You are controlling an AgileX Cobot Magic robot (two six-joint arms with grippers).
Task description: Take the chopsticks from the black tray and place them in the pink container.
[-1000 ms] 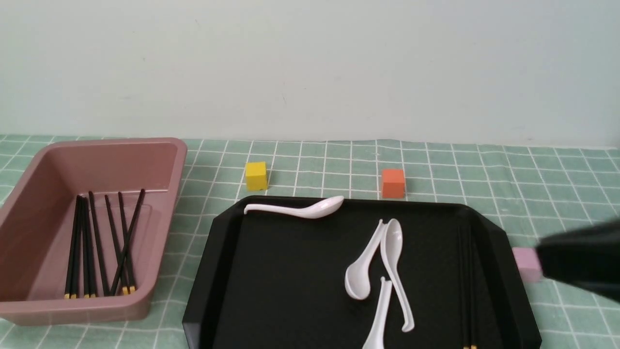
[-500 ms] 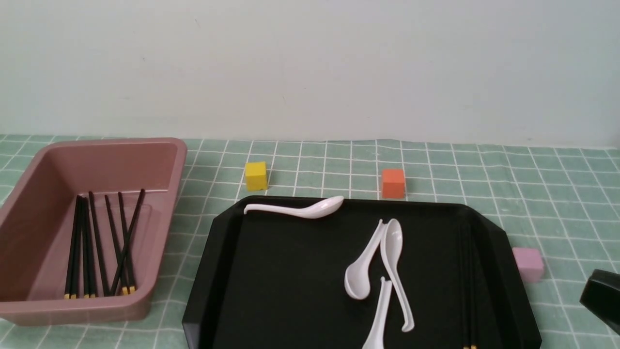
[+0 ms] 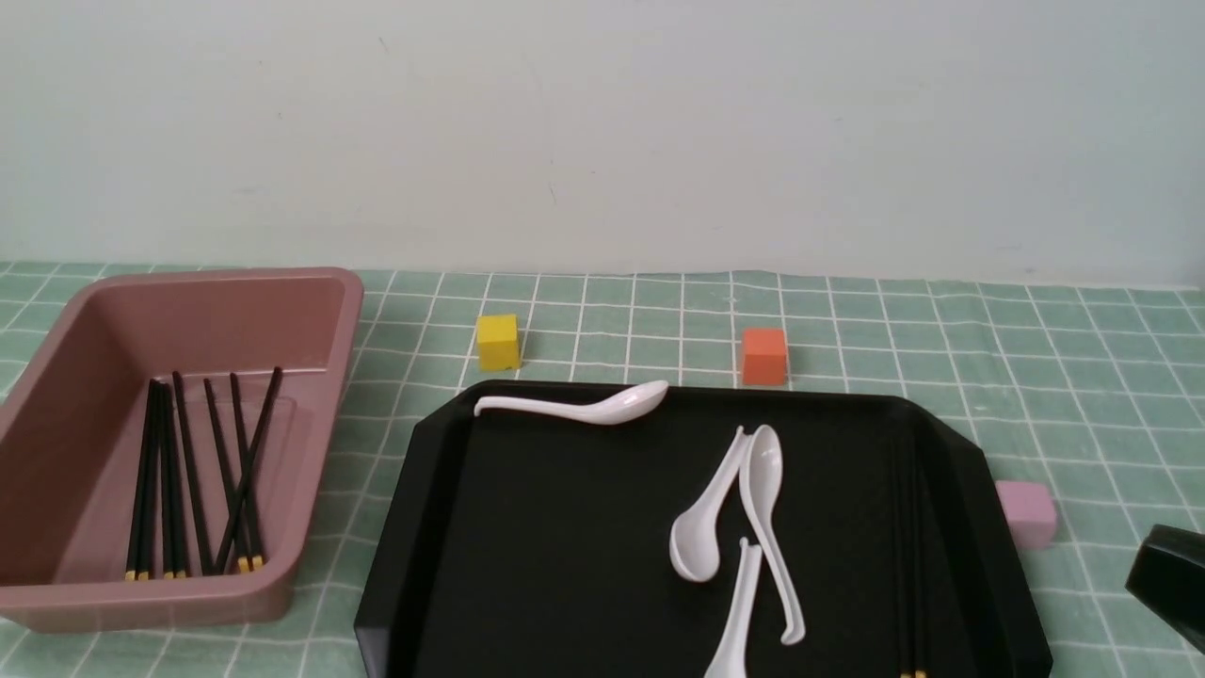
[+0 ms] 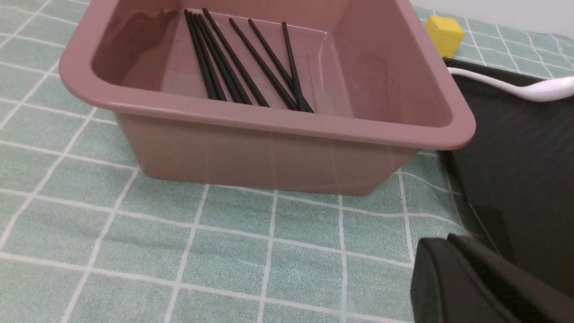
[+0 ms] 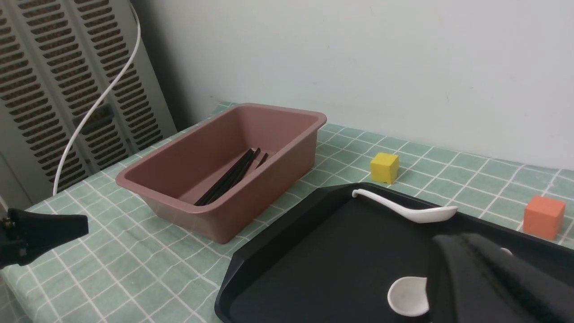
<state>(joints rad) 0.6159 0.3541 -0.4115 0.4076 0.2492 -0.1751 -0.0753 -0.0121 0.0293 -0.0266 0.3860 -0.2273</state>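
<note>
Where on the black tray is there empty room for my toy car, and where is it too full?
The black tray's left half is bare, from its left rim to the three bunched spoons, in front of the lone spoon at the far rim. The right side is crowded: those spoons, then chopsticks along the right rim.

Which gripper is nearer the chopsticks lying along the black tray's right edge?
Right. The right gripper sits just beyond the right rim of the black tray, near those chopsticks; the left gripper is by the pink container, across the tray.
</note>
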